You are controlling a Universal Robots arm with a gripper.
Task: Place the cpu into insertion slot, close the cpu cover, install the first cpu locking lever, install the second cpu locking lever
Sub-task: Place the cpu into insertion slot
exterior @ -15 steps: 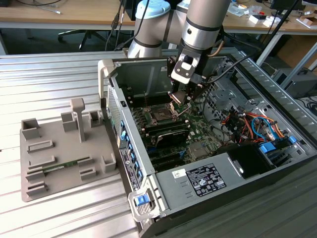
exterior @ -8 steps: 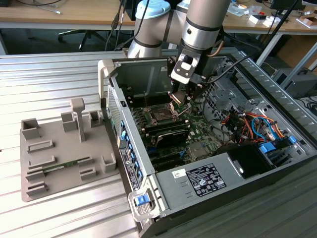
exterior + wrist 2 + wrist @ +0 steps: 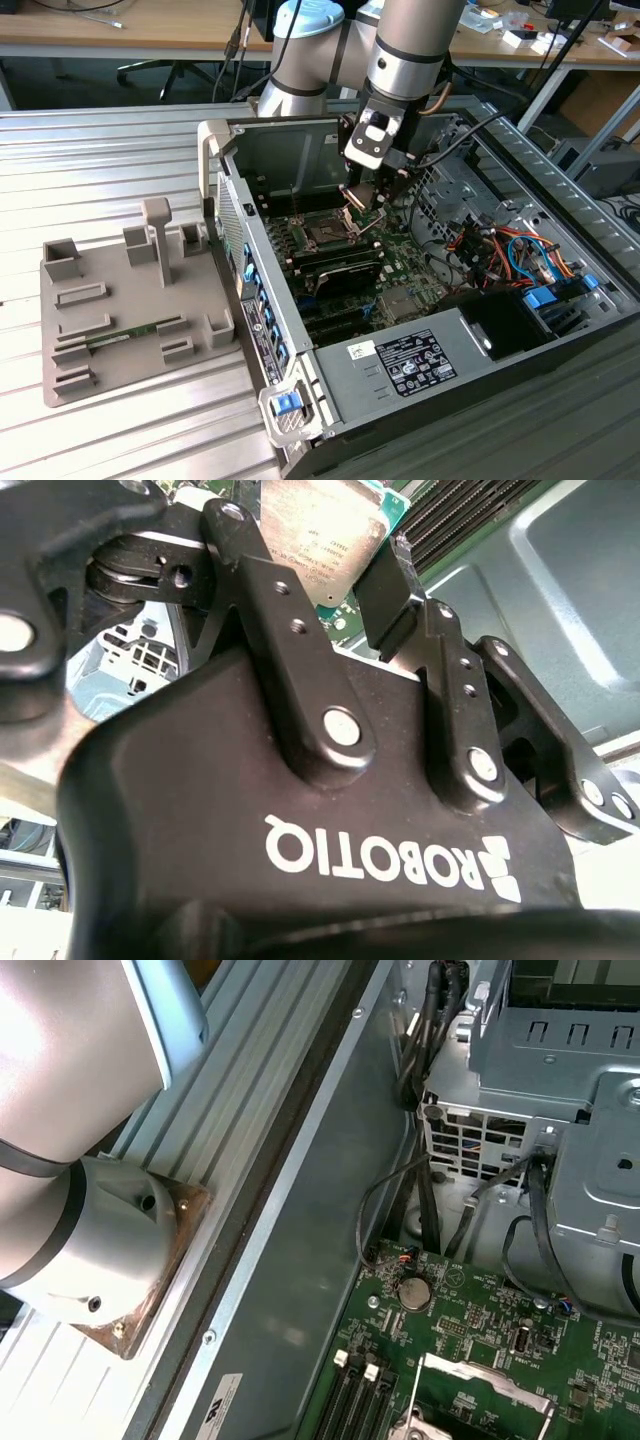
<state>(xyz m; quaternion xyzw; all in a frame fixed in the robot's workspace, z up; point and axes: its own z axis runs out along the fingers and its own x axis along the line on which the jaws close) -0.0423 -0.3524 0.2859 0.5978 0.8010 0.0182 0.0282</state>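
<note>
Pinching the cpu (image 3: 320, 525) by two opposite edges, the fingers (image 3: 385, 590) sit fairly wide, closed onto the chip. The second wrist view shows its silver-grey top with green board behind it.

In the exterior view the fingers hang inside the open computer case (image 3: 400, 380), near the insertion slot (image 3: 325, 233), above it and toward the exterior view's right. The slot's centre looks dark and bare inside its silver rim, so my read is that nothing is seated yet.

Progress: step one is under way, with the chip carried but not placed. Closing the cover and both locking levers are all left. The cpu cover (image 3: 485, 1380) is probably the silver frame edge on the board in the first wrist view; I cannot tell if it is raised or flat. The levers are too small to pick out.

View differences:
- **Second wrist view:** gives the grasp close up, which I could not judge from the exterior view alone.
- **Exterior view:** gives slot against fingers. It also shows a grey fixture tray (image 3: 120, 300) on the ribbed desk (image 3: 100, 150) at the exterior view's left, well apart from the case.
- **First wrist view:** adds the green board (image 3: 470, 1320), a coin cell (image 3: 413, 1293), cables and the arm (image 3: 80, 1110).
</note>
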